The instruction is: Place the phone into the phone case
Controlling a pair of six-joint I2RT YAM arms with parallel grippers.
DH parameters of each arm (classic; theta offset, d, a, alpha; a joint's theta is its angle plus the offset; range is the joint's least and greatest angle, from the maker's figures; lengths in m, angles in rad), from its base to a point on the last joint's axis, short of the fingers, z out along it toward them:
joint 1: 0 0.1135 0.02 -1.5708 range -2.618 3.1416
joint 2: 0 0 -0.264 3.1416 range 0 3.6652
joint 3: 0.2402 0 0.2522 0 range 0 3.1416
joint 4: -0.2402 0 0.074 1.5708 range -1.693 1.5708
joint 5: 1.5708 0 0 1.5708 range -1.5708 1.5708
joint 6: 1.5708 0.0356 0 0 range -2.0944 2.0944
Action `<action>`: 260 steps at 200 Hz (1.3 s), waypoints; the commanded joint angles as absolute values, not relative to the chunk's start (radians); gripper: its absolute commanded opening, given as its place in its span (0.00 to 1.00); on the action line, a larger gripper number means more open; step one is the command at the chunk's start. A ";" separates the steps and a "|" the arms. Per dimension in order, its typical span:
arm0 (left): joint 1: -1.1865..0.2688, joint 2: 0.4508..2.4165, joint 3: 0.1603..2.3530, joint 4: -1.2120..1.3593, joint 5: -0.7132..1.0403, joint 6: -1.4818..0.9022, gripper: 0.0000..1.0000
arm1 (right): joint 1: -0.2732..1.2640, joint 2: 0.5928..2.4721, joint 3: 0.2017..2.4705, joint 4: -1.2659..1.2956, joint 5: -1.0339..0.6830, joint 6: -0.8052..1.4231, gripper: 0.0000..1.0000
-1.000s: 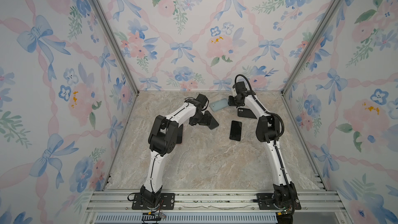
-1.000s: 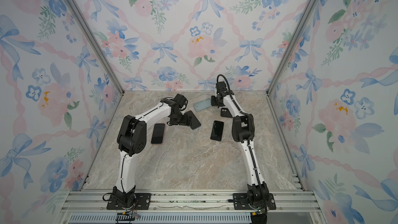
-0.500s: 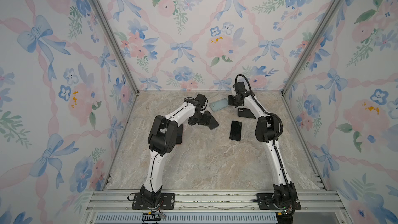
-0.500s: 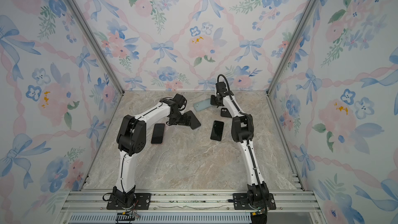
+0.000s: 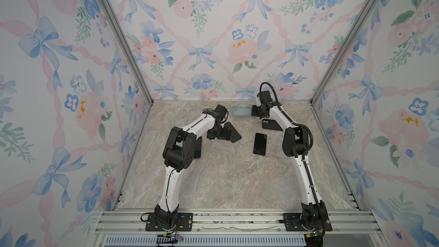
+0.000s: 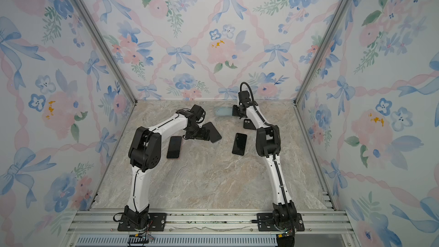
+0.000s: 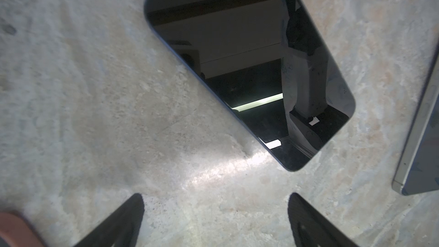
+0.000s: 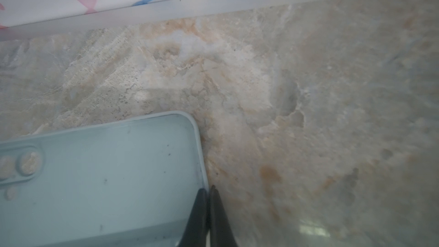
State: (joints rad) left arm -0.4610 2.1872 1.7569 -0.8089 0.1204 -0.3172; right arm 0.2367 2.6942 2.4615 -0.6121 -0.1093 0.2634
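A pale blue phone case (image 8: 99,174) lies open side up near the back wall, seen in both top views (image 5: 240,111) (image 6: 222,110). My right gripper (image 8: 207,191) is shut on its end wall, one finger inside and one outside; in a top view it (image 5: 252,111) sits at the case's right end. A dark phone (image 7: 249,67) lies screen up on the marble, also in a top view (image 5: 235,134). My left gripper (image 7: 216,210) hovers open just short of it, with nothing between its fingers (image 7: 128,222).
A second black phone (image 5: 259,144) lies mid-table. A black item with a camera cutout (image 5: 270,124) sits beside the right arm. A third phone (image 6: 174,147) lies by the left arm's elbow. The back wall rail (image 8: 213,3) is close behind the case.
My right gripper has closed onto the case's end wall. Both arms have stayed almost where they were, and the left gripper stays open.
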 commanded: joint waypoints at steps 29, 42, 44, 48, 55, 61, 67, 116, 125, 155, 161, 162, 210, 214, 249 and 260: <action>-0.457 2.159 1.744 -0.821 0.098 -0.307 0.95 | 0.244 2.626 2.361 -0.623 -0.117 0.281 0.05; -0.459 2.159 1.749 -0.821 0.099 -0.314 0.95 | 0.244 2.614 2.342 -0.615 -0.118 0.287 0.04; -0.459 2.158 1.750 -0.821 0.099 -0.316 0.95 | 0.244 2.611 2.342 -0.616 -0.118 0.288 0.04; -0.460 2.158 1.751 -0.821 0.098 -0.319 0.95 | 0.244 2.608 2.339 -0.617 -0.119 0.290 0.04; -0.459 2.155 1.753 -0.821 0.100 -0.325 0.95 | 0.244 2.602 2.335 -0.619 -0.120 0.293 0.03; -0.460 2.152 1.753 -0.821 0.101 -0.329 0.95 | 0.245 2.597 2.330 -0.622 -0.121 0.294 0.03; -0.459 2.150 1.753 -0.818 0.104 -0.335 0.95 | 0.245 2.589 2.325 -0.621 -0.120 0.296 0.02; -0.475 2.109 1.733 -0.812 0.107 -0.360 0.94 | 0.252 2.466 2.191 -0.578 -0.112 0.301 0.02; -0.480 2.092 1.715 -0.807 0.105 -0.368 0.94 | 0.253 2.436 2.158 -0.573 -0.109 0.302 0.01; -0.499 2.014 1.625 -0.768 0.115 -0.398 0.94 | 0.270 2.312 2.013 -0.551 -0.088 0.305 0.01; -0.504 1.996 1.603 -0.759 0.118 -0.405 0.94 | 0.276 2.285 1.980 -0.551 -0.084 0.306 0.01; -0.505 1.993 1.599 -0.758 0.119 -0.407 0.94 | 0.277 2.281 1.973 -0.552 -0.083 0.307 0.01; -0.565 1.836 1.406 -0.689 0.136 -0.445 0.94 | 0.361 2.005 1.548 -0.486 -0.026 0.378 0.00; -0.570 1.822 1.389 -0.679 0.138 -0.449 0.94 | 0.370 1.985 1.515 -0.481 -0.026 0.387 0.00; -0.596 1.700 1.224 -0.615 0.141 -0.476 0.93 | 0.489 1.840 1.311 -0.509 0.037 0.434 0.00; -0.600 1.660 1.177 -0.598 0.144 -0.489 0.93 | 0.525 1.808 1.261 -0.517 0.054 0.457 0.00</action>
